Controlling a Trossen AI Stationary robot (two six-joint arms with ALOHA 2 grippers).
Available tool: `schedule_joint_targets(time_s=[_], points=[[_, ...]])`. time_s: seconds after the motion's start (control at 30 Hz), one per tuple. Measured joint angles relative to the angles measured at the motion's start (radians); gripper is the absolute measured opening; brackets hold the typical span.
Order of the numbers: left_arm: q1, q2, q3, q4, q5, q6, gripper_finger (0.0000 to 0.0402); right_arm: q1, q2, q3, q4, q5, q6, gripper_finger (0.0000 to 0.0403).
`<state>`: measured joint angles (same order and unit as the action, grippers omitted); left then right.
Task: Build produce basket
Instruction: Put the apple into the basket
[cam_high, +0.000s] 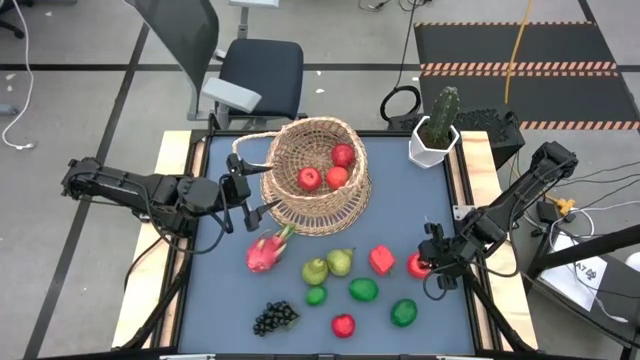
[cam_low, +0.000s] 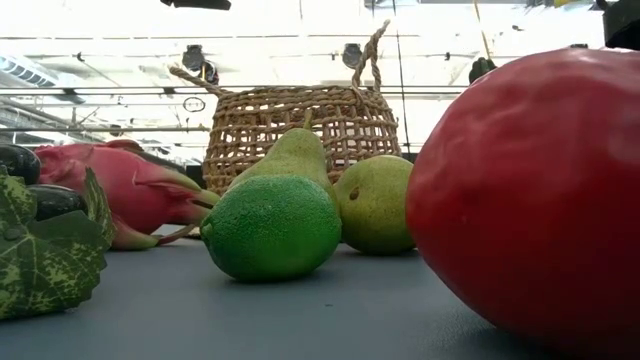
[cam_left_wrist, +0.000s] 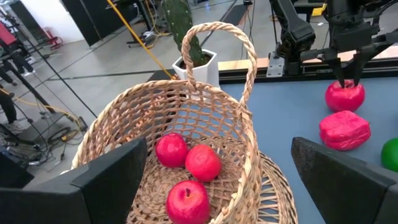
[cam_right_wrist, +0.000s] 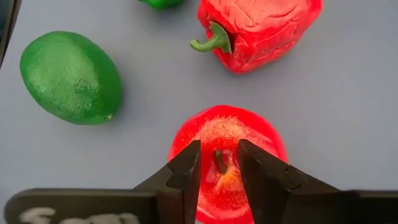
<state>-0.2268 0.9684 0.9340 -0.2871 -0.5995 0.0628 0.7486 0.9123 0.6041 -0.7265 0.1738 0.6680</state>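
While the right hand (cam_right_wrist: 217, 163) is holding its part-open fingers just over a red apple (cam_right_wrist: 227, 158) on the desk (cam_high: 220, 290), the left hand (cam_high: 243, 193) is hovering wide open beside the basket (cam_high: 315, 175), three red fruits lying inside.
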Motion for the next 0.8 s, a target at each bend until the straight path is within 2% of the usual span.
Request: schedule_joint_targets(time_s=[0.53,0.8], points=[[0.0,0.0,0.0,0.0,0.0,-0.001,0.0399,0.0,0.0,0.0,-0.009,-0.025,-0.04,0.0015],[0.0,0.0,0.0,0.0,0.0,-0.001,0.0399,0.0,0.001,0.0,0.001,-0.024,-0.047,0.0003]])
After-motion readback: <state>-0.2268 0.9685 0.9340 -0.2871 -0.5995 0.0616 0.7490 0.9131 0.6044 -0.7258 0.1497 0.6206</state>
